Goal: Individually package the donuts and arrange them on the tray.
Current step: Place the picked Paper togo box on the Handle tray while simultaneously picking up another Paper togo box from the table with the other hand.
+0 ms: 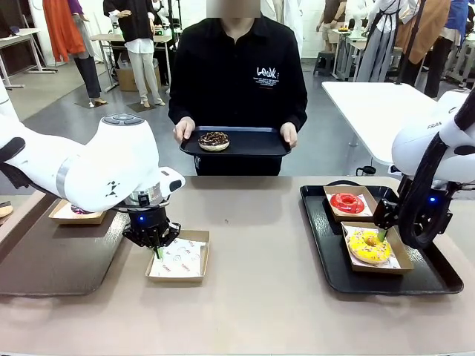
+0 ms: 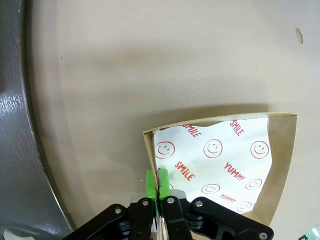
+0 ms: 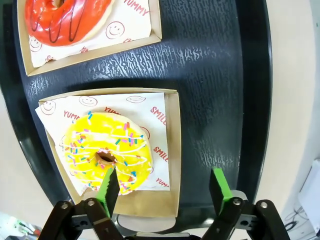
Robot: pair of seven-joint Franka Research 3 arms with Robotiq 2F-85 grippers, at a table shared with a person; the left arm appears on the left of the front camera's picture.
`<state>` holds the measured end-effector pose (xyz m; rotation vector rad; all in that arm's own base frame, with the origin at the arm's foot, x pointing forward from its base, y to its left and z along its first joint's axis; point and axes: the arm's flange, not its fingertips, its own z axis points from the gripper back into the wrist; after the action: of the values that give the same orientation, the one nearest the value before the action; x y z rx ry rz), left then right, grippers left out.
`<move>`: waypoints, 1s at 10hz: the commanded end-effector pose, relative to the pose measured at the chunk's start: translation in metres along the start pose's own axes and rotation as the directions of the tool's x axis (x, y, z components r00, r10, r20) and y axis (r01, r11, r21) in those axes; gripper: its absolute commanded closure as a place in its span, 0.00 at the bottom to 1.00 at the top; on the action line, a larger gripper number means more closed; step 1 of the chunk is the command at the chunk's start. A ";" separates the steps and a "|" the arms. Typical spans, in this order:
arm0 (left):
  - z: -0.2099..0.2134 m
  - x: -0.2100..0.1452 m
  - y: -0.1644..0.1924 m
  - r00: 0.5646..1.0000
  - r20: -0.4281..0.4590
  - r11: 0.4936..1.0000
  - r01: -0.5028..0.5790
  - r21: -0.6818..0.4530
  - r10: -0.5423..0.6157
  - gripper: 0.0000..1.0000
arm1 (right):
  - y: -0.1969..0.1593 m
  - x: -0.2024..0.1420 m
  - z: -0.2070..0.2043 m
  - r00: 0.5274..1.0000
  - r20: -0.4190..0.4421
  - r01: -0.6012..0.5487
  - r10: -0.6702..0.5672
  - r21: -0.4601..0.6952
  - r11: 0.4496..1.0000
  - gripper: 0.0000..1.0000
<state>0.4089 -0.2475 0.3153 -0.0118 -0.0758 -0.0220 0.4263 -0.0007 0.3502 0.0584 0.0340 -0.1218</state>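
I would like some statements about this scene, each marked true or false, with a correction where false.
1. The left gripper is shut on the edge of an empty paper tray. True.
2. The yellow donut lies directly on the table. False: it sits in a paper tray on the black tray.
3. The right gripper has its jaws open. True.
4. The red donut is held by the person. False: the person holds a tray with the chocolate donut.
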 end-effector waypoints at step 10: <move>0.106 0.050 -0.005 1.000 -0.009 1.000 0.012 -0.016 -0.013 1.00 | -0.113 -0.051 0.122 0.996 0.008 -0.077 0.090 0.582 0.809 0.00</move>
<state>0.4392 -0.2490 0.4172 -0.0167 -0.0849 -0.0290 0.3610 -0.0888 0.4619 0.5770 0.0175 -0.0324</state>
